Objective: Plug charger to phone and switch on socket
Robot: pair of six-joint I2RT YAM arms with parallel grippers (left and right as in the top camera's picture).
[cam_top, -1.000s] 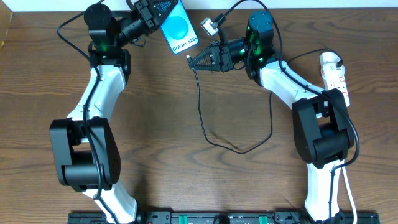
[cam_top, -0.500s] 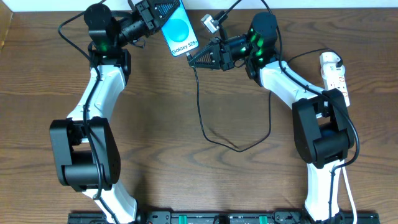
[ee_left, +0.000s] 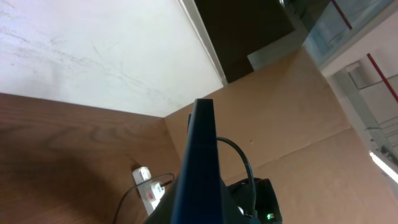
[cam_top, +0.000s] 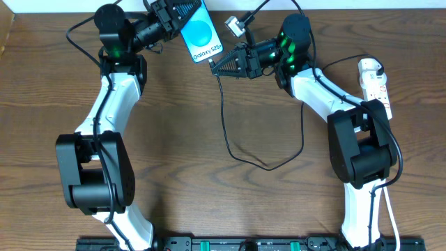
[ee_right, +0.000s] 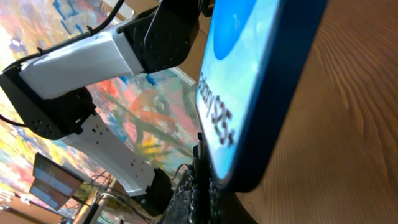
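My left gripper (cam_top: 178, 15) is shut on the phone (cam_top: 201, 33) and holds it tilted near the table's back edge, blue screen and "Galaxy S25+" band facing up. My right gripper (cam_top: 216, 67) is shut on the charger's black connector tip, right at the phone's lower end. The charger cable (cam_top: 224, 118) hangs down and loops across the table. In the right wrist view the phone (ee_right: 261, 81) fills the upper middle of the frame and its bottom edge sits against my fingers (ee_right: 205, 190); I cannot tell if the tip is inserted. The left wrist view shows the phone's dark edge (ee_left: 200, 162). The white socket (cam_top: 374, 82) lies far right.
The socket also shows in the left wrist view (ee_left: 148, 188) with a plug in it. A small silver camera with a black lead is mounted on the right arm. A black rail (cam_top: 223, 244) runs along the table's front edge. The white wall is just behind the phone.
My right gripper has held still with the connector tip, close to the phone's lower end. The left arm and phone have held still.
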